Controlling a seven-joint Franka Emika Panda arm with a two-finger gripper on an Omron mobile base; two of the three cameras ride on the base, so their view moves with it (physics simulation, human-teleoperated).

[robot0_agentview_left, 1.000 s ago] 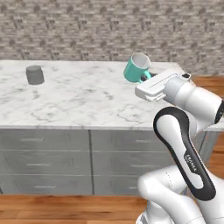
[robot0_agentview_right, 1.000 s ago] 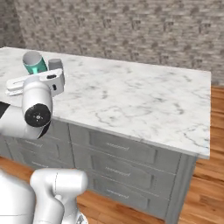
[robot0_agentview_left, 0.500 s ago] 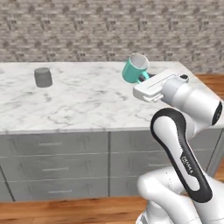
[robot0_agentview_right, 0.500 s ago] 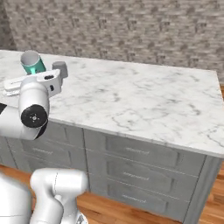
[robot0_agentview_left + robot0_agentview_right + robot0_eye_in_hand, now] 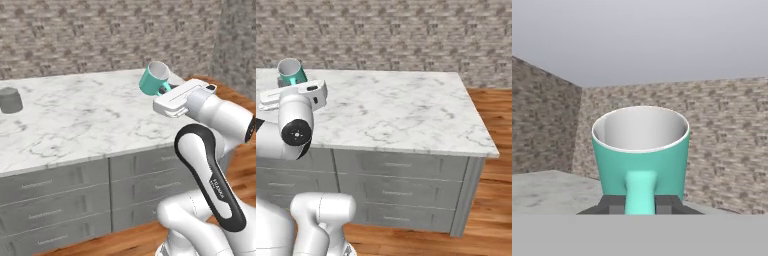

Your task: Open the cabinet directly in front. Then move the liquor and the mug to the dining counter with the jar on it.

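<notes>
The teal mug (image 5: 154, 79) with its white inside hangs above the right part of the dining counter (image 5: 85, 117), and my gripper (image 5: 165, 90) is shut on its loop handle. From the right base view the mug (image 5: 291, 72) rises behind my hand over the counter's (image 5: 401, 112) left side. In the hand view the mug (image 5: 641, 155) stands upright, its handle facing me between the two dark fingertips (image 5: 616, 205). The squat grey jar (image 5: 10, 100) stands on the counter's far left. The cabinet and the liquor are out of view.
Grey drawers (image 5: 55, 197) with bar handles run under the marble top. A stone-brick wall (image 5: 100, 35) stands behind the counter. Wooden floor (image 5: 491, 165) lies to the counter's right, past its corner (image 5: 493, 152).
The whole scene has slid across both base views, so the base has driven along the counter. The mug stays held in the same pose.
</notes>
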